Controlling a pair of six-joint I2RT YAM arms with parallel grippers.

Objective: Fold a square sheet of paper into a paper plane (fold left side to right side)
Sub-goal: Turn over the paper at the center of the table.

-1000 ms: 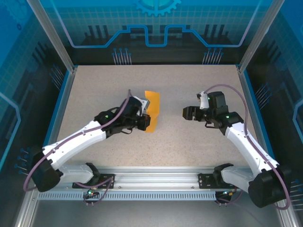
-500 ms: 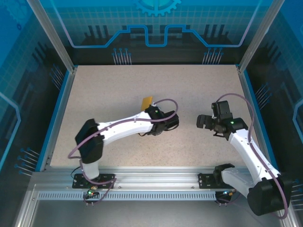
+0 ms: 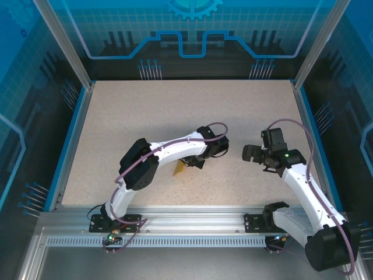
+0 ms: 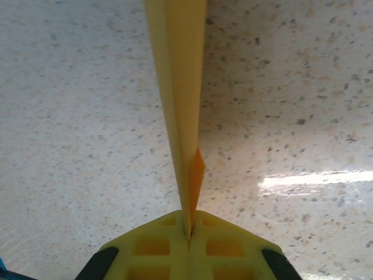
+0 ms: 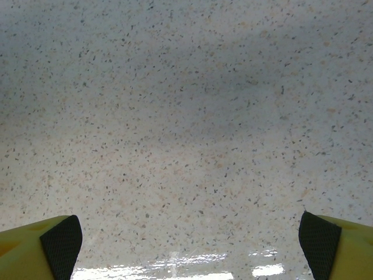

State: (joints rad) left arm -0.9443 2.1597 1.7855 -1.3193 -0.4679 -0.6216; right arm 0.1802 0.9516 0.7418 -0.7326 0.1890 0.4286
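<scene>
The square sheet of paper [image 4: 178,87] is bright orange and folded, and in the left wrist view I see it edge-on, hanging above the speckled table. My left gripper [image 4: 189,233] is shut on its lower edge, the yellow jaws pressed together around it. From above, only a small orange corner of the paper [image 3: 179,170] shows under the left gripper [image 3: 191,163], near the table's middle. My right gripper [image 3: 252,153] hovers to the right of it, apart, open with nothing between its fingertips [image 5: 58,245].
The speckled beige table [image 3: 145,111] is bordered by blue rails and glass walls. The left arm's forearm [image 3: 169,149] stretches across the middle. The aluminium base rail [image 3: 192,219] runs along the near edge.
The left arm folded in and carried the paper lower, so it is now mostly hidden under the wrist. The right gripper backed off to the right, sinking and opening wider.
</scene>
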